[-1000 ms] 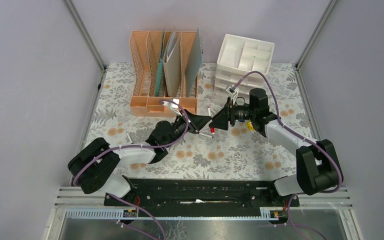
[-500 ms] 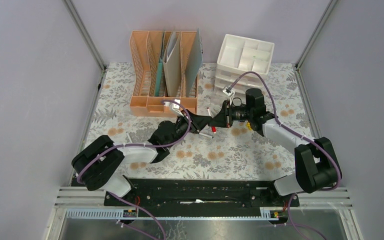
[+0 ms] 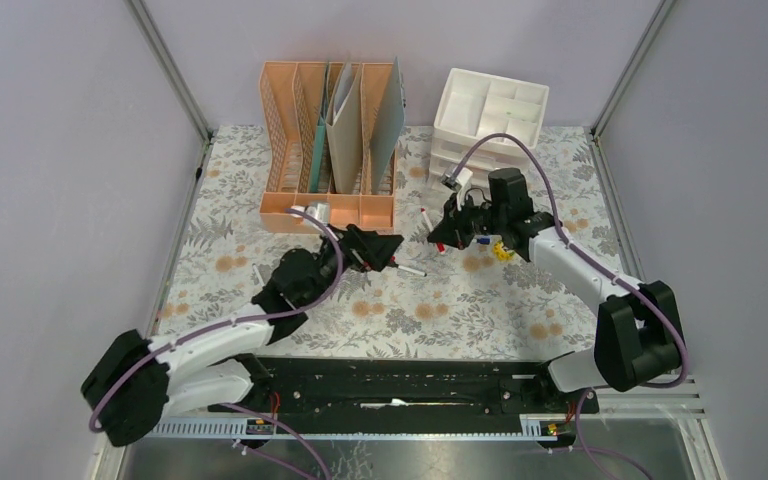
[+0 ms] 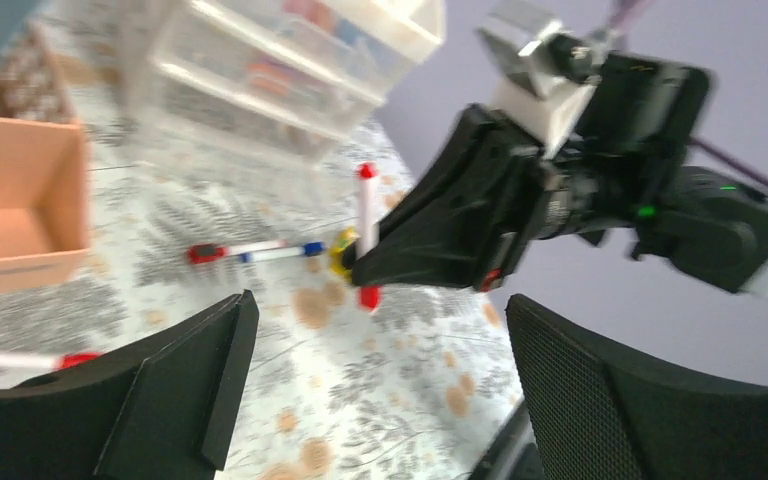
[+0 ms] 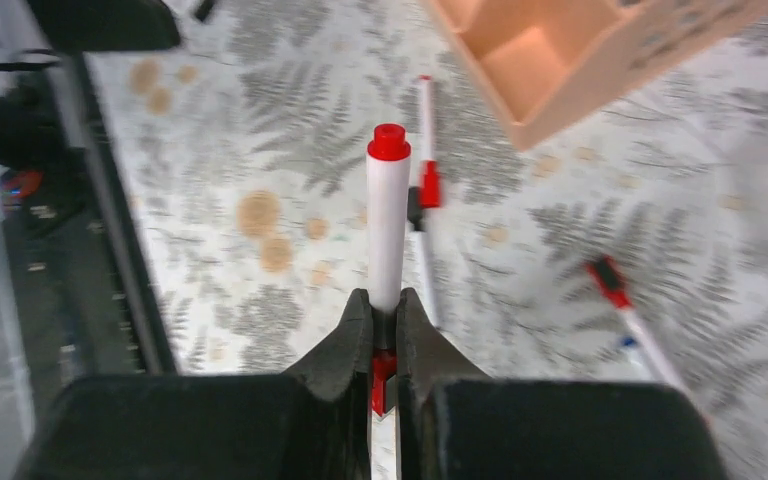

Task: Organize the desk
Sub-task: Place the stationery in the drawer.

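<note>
The desk (image 3: 460,310) is covered in pale fern-print cloth. My right gripper (image 3: 447,236) hovers above its middle back, shut on a white marker with a red cap (image 5: 388,225) that stands crosswise to the fingertips (image 5: 352,325). In the left wrist view that same marker (image 4: 366,225) stands upright in the right gripper (image 4: 370,268). My left gripper (image 3: 388,250) is a short way left of it, open and empty, its fingers (image 4: 175,375) wide apart over bare cloth.
A peach file rack (image 3: 328,150) with folders and a white drawer unit (image 3: 488,125) stand at the back. Loose pens (image 3: 412,270) (image 5: 425,190) (image 5: 622,300) (image 4: 250,252) lie on the cloth. A small yellow object (image 3: 502,251) sits under the right arm.
The marker passed from left to right: my right gripper shut on it, my left gripper opened and drew back to the left. The right gripper moved slightly toward the drawers.
</note>
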`<action>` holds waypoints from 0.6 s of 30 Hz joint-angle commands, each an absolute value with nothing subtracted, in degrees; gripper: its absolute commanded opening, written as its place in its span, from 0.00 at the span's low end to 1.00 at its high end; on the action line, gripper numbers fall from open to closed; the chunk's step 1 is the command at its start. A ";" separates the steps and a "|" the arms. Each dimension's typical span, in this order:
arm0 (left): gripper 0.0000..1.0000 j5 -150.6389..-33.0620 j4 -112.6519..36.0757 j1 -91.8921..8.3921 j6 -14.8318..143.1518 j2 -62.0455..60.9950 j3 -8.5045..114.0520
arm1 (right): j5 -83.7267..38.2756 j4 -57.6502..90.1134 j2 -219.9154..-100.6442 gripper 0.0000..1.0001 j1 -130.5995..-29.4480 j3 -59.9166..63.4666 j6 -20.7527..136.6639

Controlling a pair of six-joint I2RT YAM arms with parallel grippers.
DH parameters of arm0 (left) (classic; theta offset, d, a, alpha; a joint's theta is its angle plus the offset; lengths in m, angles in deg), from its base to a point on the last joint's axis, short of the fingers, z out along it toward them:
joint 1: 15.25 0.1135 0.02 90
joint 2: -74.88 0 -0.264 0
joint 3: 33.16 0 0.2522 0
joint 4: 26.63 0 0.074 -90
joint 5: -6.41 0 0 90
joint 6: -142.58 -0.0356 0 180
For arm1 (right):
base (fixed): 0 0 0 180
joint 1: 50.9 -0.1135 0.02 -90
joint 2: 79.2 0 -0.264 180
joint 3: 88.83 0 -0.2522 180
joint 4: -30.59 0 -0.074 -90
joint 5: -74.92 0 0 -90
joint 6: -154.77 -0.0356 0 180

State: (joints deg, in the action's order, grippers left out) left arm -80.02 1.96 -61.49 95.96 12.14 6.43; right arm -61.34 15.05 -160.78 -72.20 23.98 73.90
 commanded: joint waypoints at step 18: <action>0.99 -58.34 -47.71 -52.51 92.99 41.30 1.17 | -18.60 6.42 -178.82 0.00 -72.43 4.89 110.27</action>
